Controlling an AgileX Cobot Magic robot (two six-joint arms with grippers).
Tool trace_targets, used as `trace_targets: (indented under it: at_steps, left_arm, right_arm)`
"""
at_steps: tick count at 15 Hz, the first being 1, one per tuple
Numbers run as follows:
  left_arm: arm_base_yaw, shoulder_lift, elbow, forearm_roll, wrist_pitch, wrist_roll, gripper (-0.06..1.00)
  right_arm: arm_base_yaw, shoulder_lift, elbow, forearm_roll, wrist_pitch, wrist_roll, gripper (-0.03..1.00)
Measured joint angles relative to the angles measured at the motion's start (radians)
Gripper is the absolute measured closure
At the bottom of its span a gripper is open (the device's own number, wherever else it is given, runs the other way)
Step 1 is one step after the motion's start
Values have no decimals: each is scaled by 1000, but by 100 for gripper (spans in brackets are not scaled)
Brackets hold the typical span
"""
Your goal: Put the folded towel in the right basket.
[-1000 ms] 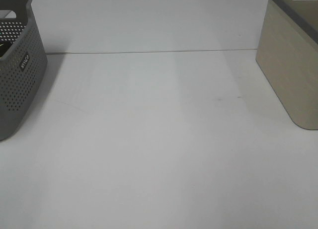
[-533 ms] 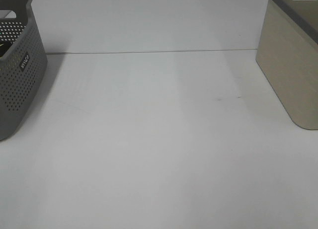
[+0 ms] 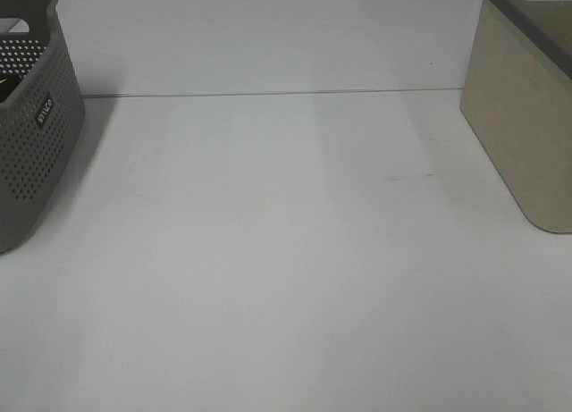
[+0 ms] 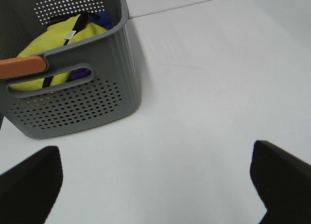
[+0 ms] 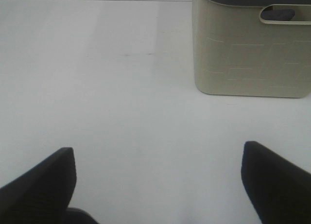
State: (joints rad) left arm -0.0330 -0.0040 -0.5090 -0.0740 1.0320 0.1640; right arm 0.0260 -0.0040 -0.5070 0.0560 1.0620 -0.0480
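No folded towel lies in plain view on the table. The right basket (image 3: 527, 117) is beige with a dark rim; it also shows in the right wrist view (image 5: 250, 49), where something dark grey-blue (image 5: 279, 13) shows through its handle slot. The left basket (image 3: 31, 135) is grey and perforated; in the left wrist view (image 4: 77, 95) it holds a yellow-green cloth (image 4: 58, 37) and a purple item (image 4: 99, 17). My left gripper (image 4: 155, 148) is open and empty over the table beside the grey basket. My right gripper (image 5: 158, 148) is open and empty, short of the beige basket.
An orange bar (image 4: 22, 67) shows at the grey basket's rim in the left wrist view. The white table (image 3: 286, 251) runs between the two baskets, with a seam line (image 3: 268, 94) across its far part. Neither arm shows in the exterior view.
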Motion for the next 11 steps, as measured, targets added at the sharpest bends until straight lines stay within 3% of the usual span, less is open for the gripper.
trace_targets:
  at_steps: [11]
  left_arm:
    - [0, 0, 0, 0, 0, 0, -4]
  right_arm:
    - [0, 0, 0, 0, 0, -1, 11]
